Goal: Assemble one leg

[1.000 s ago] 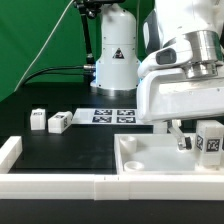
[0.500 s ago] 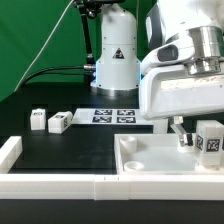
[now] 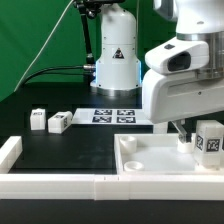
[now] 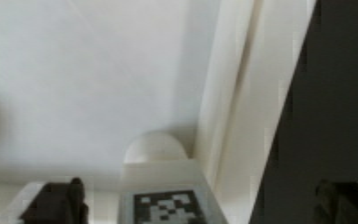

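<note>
A leg [image 3: 210, 140], a chunky white block with a square tag, stands on the large white tray-like part [image 3: 140, 165] at the exterior view's right. My gripper [image 3: 192, 138] hangs low over it and is open. In the wrist view the leg [image 4: 167, 203] lies between my two dark fingertips [image 4: 55, 200], with a gap on each side, nearer to one of them. My gripper [image 4: 199, 203] holds nothing. Two more legs [image 3: 38, 120] [image 3: 58, 123] lie on the black table at the exterior view's left.
The marker board [image 3: 112, 116] lies on the table in front of the arm's base [image 3: 116, 60]. White rails [image 3: 60, 183] run along the front edge, with a short one [image 3: 10, 150] at the left. The tray's raised rim [image 4: 247, 90] runs beside the leg.
My wrist has turned and shifted slightly. The visible finger has moved a little higher in the exterior view. The legs have not moved.
</note>
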Controlling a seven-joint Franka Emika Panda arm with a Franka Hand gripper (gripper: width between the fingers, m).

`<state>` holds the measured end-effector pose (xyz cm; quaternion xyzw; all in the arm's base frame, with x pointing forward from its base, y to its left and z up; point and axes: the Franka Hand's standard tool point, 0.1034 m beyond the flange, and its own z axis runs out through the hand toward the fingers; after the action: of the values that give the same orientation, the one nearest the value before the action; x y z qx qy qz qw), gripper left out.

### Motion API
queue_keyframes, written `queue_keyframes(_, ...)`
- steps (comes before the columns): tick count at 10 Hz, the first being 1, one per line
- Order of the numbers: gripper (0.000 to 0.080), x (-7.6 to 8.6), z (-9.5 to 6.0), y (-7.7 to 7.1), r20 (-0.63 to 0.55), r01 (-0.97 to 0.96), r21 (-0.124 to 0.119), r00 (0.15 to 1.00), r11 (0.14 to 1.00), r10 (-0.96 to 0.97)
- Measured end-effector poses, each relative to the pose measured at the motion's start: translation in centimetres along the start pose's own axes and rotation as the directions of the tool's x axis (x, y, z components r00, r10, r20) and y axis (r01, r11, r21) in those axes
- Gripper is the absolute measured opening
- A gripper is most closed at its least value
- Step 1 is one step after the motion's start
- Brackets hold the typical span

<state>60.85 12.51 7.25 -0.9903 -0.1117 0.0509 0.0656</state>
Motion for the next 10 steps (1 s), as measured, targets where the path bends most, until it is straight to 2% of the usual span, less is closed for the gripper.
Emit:
queue_keyframes(4,0.0649,0.4,-0.8,-0.3,-0.024,-0.026,-0.004,0.999,1.0,0.026)
queue_keyframes(6,0.0649,0.4,-1.3,0.1,-0.044,-0.02,-0.007,0.999,1.0,0.02)
queue_keyframes(7,0.0547,0.4,-1.3,0.1,-0.043,-0.02,-0.007,0.999,1.0,0.02)
queue_keyframes(8,0.0411,0.4,-1.2,0.1,-0.043,-0.02,-0.007,0.999,1.0,0.02)
queue_keyframes(9,0.0411,0.4,-1.3,0.2,-0.043,-0.021,-0.007,0.999,1.0,0.021)
queue_keyframes(10,0.0304,0.4,-1.3,0.3,-0.046,-0.023,-0.008,0.999,1.0,0.023)
